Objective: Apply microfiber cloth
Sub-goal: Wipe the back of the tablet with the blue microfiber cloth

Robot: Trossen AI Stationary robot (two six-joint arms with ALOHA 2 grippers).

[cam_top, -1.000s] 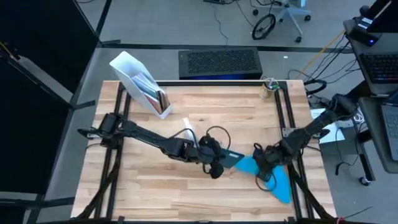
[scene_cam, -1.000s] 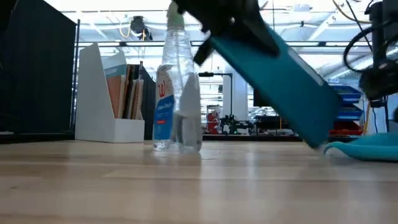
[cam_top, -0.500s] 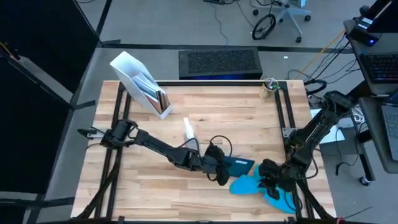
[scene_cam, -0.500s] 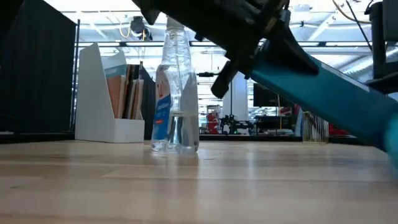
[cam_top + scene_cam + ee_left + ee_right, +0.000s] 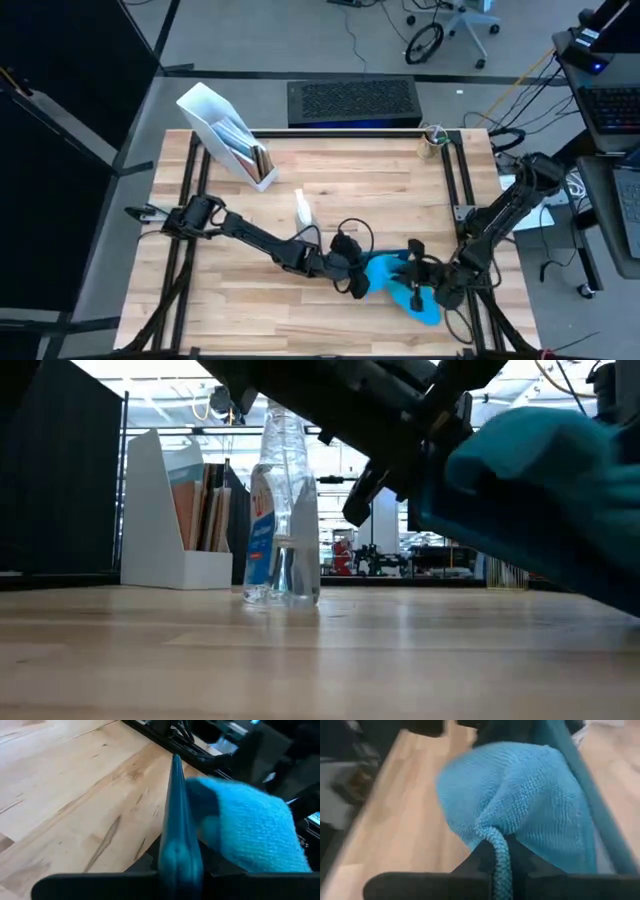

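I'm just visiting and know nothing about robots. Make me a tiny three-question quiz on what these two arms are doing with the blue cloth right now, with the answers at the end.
1. True or false: the microfiber cloth lies flat on the table, untouched by either arm.
2. Which gripper grips the cloth: A) the left gripper, B) the right gripper, C) neither?
3. What does the left gripper hold, edge-on in its own wrist view?

Key
1. False: the cloth is bunched up in a gripper and pressed against the tablet.
2. B: in the right wrist view a twisted fold of cloth runs down between that arm's fingers.
3. The thin dark tablet, held up off the table beside the spray bottle.
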